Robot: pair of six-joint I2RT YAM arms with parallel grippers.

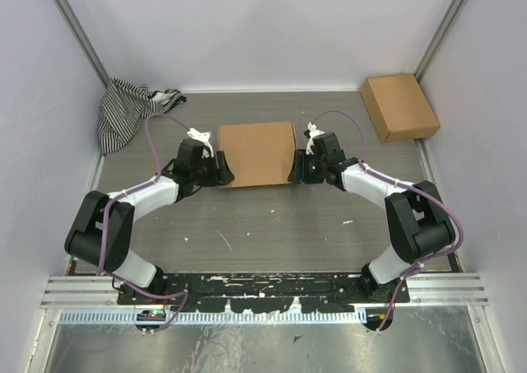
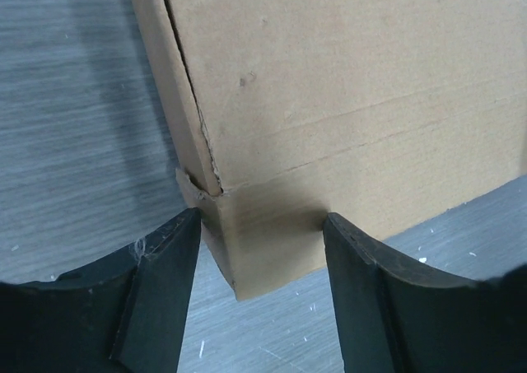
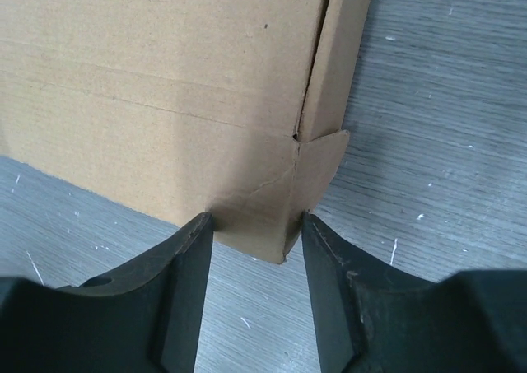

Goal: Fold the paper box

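The paper box [image 1: 257, 152] lies mid-table as a closed shallow brown cardboard box. My left gripper [image 1: 224, 174] is at its near left corner and my right gripper [image 1: 295, 169] at its near right corner. In the left wrist view the box [image 2: 346, 85] fills the top, and the left gripper [image 2: 262, 221] straddles the corner, one fingertip on the side wall and one on the front wall. In the right wrist view the right gripper [image 3: 255, 218] pinches the other corner of the box [image 3: 148, 76], both fingertips touching cardboard beside a small protruding tab [image 3: 325, 171].
A smaller ready-made cardboard box [image 1: 399, 105] sits at the back right by the wall. A black-and-white striped cloth [image 1: 123, 109] is bunched in the back left corner. Enclosure walls run along the left, right and back of the table.
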